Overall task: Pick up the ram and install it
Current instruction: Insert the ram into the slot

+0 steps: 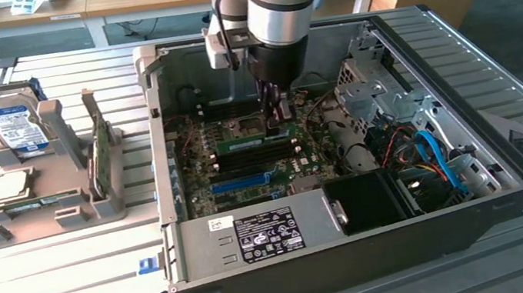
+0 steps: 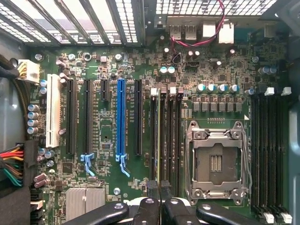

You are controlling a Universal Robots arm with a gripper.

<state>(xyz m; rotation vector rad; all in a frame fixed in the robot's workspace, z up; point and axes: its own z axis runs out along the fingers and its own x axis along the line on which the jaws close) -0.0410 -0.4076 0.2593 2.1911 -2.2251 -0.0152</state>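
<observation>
The ram (image 2: pixel 158 136) is seen edge-on as a thin yellow-green line, lying along one of the black memory slots (image 2: pixel 169 136) beside the open processor socket (image 2: pixel 216 161). In the exterior view the ram (image 1: pixel 245 143) is a narrow green strip near the middle of the motherboard (image 1: pixel 237 189). My gripper (image 2: pixel 159 185) reaches down into the open computer case (image 1: pixel 360 248). Its two black fingers (image 2: pixel 153 186) are pressed close together on the near end of the stick. From outside, the gripper (image 1: pixel 275 117) hangs straight over that slot row.
A grey rack (image 1: pixel 63 207) at the exterior view's left holds a blue-labelled hard drive (image 1: pixel 12 125), a square silver processor (image 1: pixel 10 186) and an upright green board (image 1: pixel 101 159). Cables (image 1: pixel 429 152), a drive cage (image 1: pixel 373 91) and the power supply (image 1: pixel 265 235) crowd the case.
</observation>
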